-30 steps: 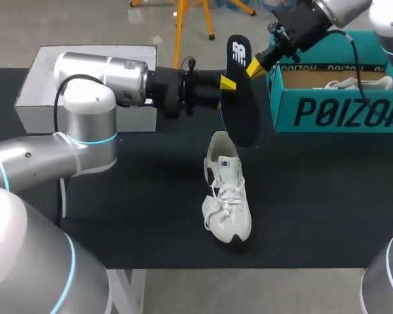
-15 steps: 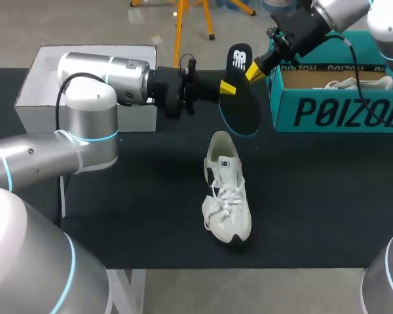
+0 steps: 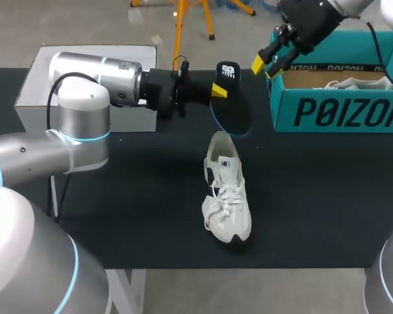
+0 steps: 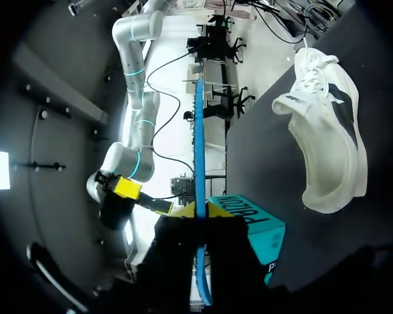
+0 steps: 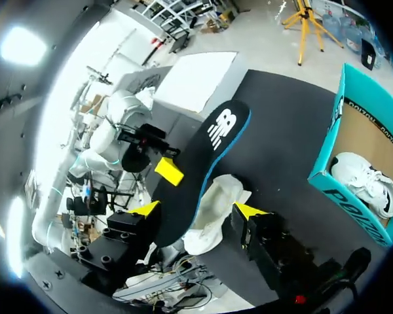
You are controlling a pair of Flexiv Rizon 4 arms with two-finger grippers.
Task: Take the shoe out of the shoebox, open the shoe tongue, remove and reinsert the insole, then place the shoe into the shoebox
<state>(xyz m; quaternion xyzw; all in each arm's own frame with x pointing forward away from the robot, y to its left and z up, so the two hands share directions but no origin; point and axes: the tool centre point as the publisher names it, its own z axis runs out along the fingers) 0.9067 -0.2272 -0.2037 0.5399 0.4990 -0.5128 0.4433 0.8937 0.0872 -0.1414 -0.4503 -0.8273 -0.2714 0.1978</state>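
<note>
Left gripper (image 3: 217,88) is clamped on 1 edge of the black insole (image 3: 229,108), dangling it above the heel of the white sneaker (image 3: 226,193) at the middle of the table (image 3: 150,196), right gripper (image 3: 265,62) wide open and empty by the teal shoebox (image 3: 334,108) at the far right edge, so that 1-sided pinch could let the insole twist and snag the collar.

A white box (image 3: 33,85) sits at the black table's (image 3: 150,196) far left corner.

Probably a robot lab, going by the rig: left arm (image 3: 85,111) and right arm (image 3: 314,16) over a black table (image 3: 150,196), with a shoe (image 3: 226,196) and shoebox (image 3: 334,108) on it.
</note>
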